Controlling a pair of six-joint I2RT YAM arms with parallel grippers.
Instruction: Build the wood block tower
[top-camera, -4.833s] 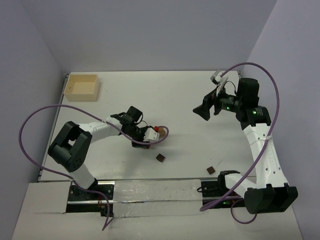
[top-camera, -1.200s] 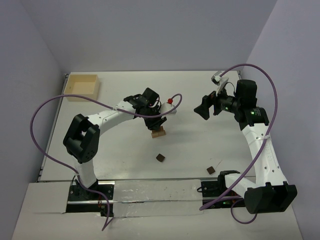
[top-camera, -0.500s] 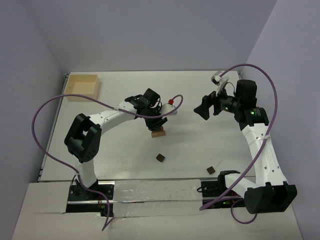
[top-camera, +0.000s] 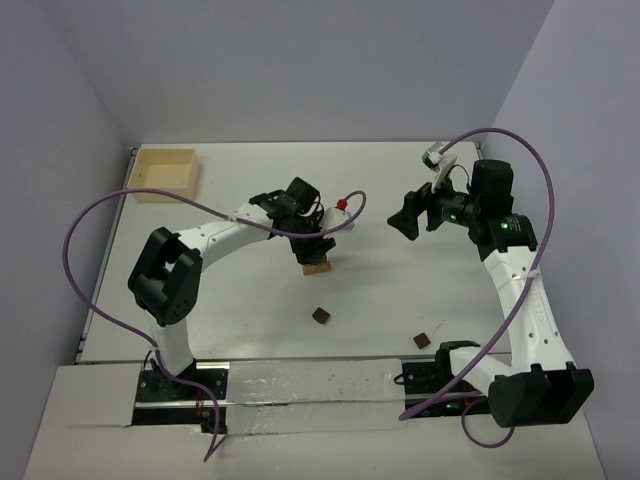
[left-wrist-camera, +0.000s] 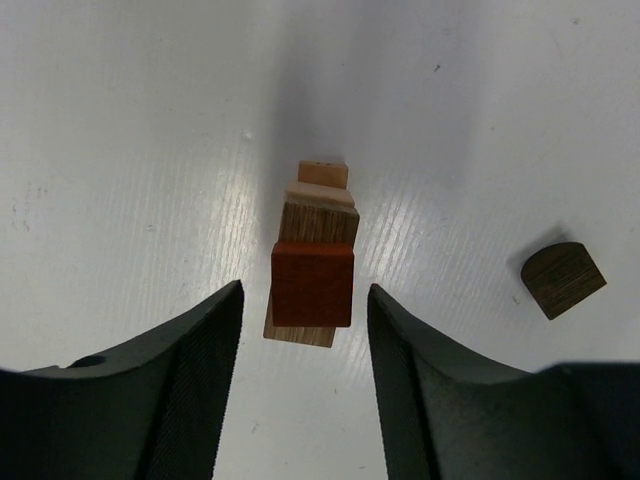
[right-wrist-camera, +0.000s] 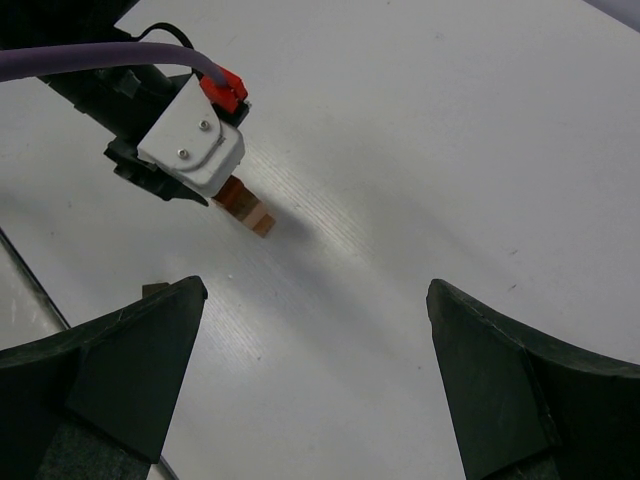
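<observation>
- While the left arm hangs over mid-table, the pale wooden box (top-camera: 165, 172) sits at the far left corner, well apart from the work. I leave it alone.
- Left gripper (top-camera: 314, 246): in the top view the arm is where it was a moment ago, but the jaws have just parted. My wrist view shows both fingers clear of the stack, with bare table on either side of it. It is partly open and has hold of nothing.
- Wood block tower (left-wrist-camera: 312, 262): it stands directly under that gripper, tan pieces below and a reddish-brown block (left-wrist-camera: 312, 285) on top. It stays upright unheld, so I judge the placement took. I cannot tell from above how squarely the top block sits.
- Dark brown block (top-camera: 321, 316): it lies loose on the near side of the tower, apart from it. A second dark block (top-camera: 422, 341) lies further right, near the right arm's base. Neither has shifted, so the tower is unfinished.
- My next move should be a straight lift, since the fingers flank the stack closely and a sideways drift could topple it.
- Right gripper (top-camera: 405, 222): it hovers to the right of the tower, spread fully wide and empty.
</observation>
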